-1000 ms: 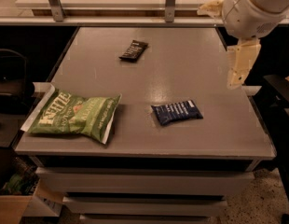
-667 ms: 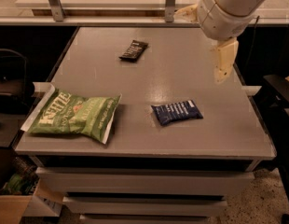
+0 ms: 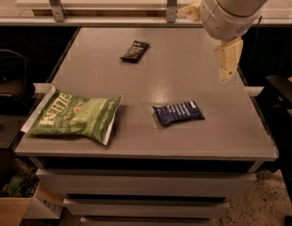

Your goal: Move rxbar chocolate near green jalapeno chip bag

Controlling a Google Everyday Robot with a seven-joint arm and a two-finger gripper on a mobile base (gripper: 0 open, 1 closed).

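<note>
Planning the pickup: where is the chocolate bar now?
The chocolate bar lies on the table's far side, left of centre, beyond the green chip bag and blue packet; the pincer hangs above the right edge.

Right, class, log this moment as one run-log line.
gripper raised at right | rxbar chocolate far centre | green jalapeno chip bag front-left
</note>
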